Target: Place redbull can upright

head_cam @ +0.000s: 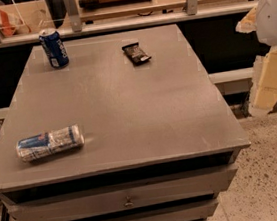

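Grey drawer-cabinet table [143, 107] carrying two cans and a packet.
The redbull can [50, 143] lies on its side on the tabletop, close to the front left edge. Well behind the redbull can, a dark blue Pepsi can [54, 48] stands upright. Behind the redbull can and further right lies a small dark packet [136, 54], flat. Far right of the redbull can, the gripper [269, 84] hangs beyond the table's right edge.

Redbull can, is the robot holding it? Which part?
No, nothing is held. The redbull can lies on its side on the table, untouched. The gripper hangs beyond the table's right edge.
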### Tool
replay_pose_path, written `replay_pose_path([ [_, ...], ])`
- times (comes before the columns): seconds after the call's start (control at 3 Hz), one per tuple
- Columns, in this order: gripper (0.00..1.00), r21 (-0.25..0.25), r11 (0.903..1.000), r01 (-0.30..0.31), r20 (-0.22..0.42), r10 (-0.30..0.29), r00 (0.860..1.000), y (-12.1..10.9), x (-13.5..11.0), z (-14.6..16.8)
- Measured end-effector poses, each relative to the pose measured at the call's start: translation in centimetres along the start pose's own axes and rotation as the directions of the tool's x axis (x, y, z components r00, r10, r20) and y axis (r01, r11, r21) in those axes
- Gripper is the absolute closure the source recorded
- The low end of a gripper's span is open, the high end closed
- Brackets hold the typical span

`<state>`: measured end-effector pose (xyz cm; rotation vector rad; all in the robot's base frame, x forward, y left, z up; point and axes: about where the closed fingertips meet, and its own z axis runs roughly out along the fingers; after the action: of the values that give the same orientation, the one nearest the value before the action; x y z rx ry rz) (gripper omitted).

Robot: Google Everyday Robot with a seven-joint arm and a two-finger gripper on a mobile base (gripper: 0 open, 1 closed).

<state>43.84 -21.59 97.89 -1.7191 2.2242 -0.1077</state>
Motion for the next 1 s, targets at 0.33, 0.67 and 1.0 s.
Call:
replay_pose_path([
  [0.33,0.0,0.0,1.0,0.0,0.0,0.0,1.0,0.0,0.0,0.0],
  [0.67,0.0,-0.007,0.9986,0.052,0.027,-0.051,0.998,0.4,-2.6,-0.2],
  [1.0,0.0,-0.053,0.9849,0.165,0.081,-0.161,0.984,2.0,-7.6,0.7],
])
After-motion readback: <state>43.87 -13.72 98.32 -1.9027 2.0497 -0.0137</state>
